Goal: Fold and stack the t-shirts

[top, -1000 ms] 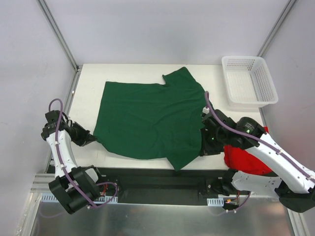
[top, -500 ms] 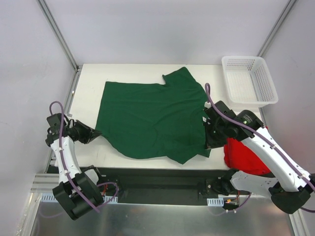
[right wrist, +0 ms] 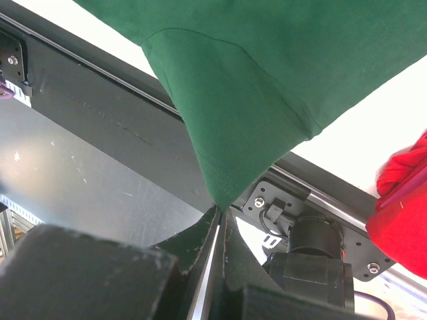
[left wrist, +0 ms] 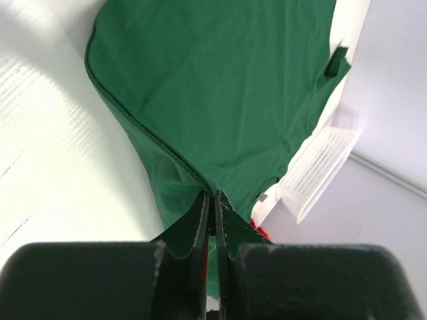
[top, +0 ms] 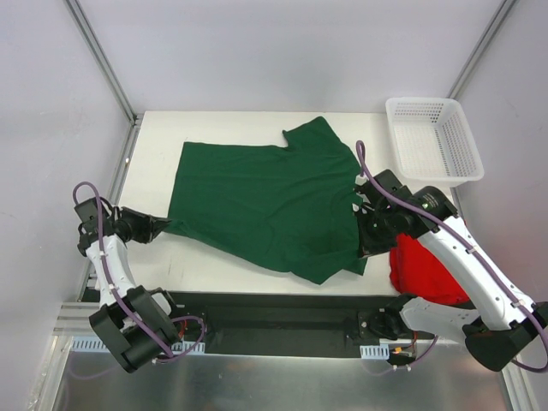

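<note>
From above, you see the green t-shirt [top: 265,201] spread on the table [top: 152,150]. The left gripper [top: 159,227] pinches its corner at 9 o'clock and the right gripper [top: 363,250] its sleeve at 4 o'clock, likely to tension it for folding. The red t-shirt [top: 424,272] waits crumpled further toward 4 o'clock.

Your left wrist view shows jaws clenched on cloth stretching toward 12.

Your right wrist view shows jaws clamped on the sleeve tip, lifted clear.

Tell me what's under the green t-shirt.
The green t-shirt lies spread on the white table, which shows around it. Anything beneath the cloth is covered and cannot be seen.
</note>
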